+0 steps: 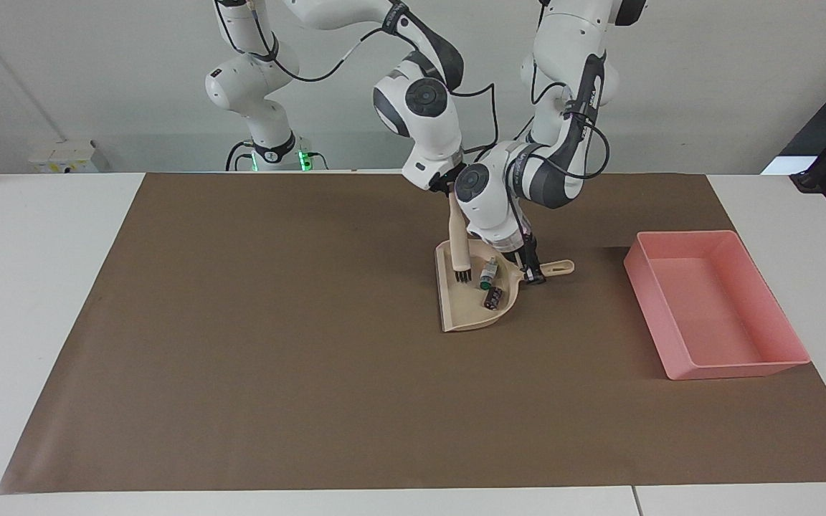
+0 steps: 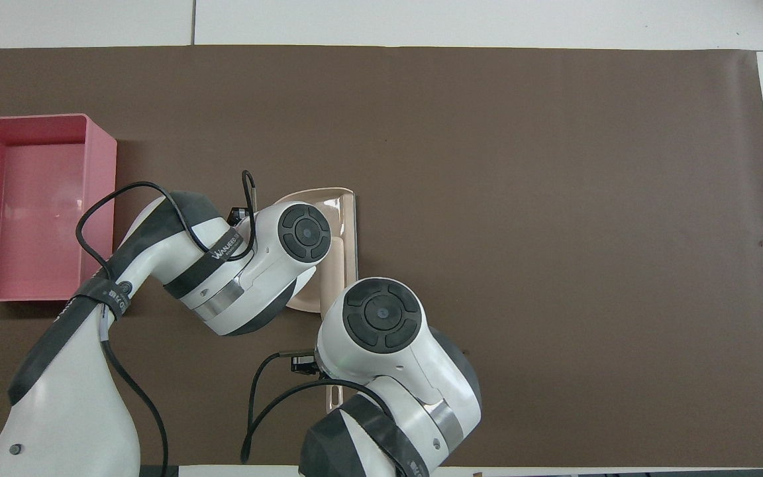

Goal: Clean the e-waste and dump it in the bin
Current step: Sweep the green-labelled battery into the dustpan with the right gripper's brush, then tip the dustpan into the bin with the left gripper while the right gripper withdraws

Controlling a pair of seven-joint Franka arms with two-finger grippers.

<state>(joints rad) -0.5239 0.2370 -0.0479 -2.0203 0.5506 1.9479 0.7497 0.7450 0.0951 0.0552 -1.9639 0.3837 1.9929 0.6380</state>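
Observation:
The two e-waste pieces lie in the beige dustpan (image 1: 464, 309): the white-and-green cylinder (image 1: 487, 275) is nearer the handle, with the maroon-brown cylinder (image 1: 493, 297) beside it. My left gripper (image 1: 532, 273) is shut on the dustpan's handle (image 1: 558, 269). My right gripper (image 1: 448, 190) is shut on the handle of a beige brush (image 1: 459, 240), which is held roughly level with its dark bristles (image 1: 463, 276) just over the pan's floor. In the overhead view only part of the pan and of the brush shows; both grippers and the pieces are hidden under the arms.
The pink bin (image 1: 680, 357) stands on the brown mat (image 1: 277, 358) toward the left arm's end of the table, a short way from the dustpan; it also shows in the overhead view (image 2: 98, 212). It holds nothing that I can see.

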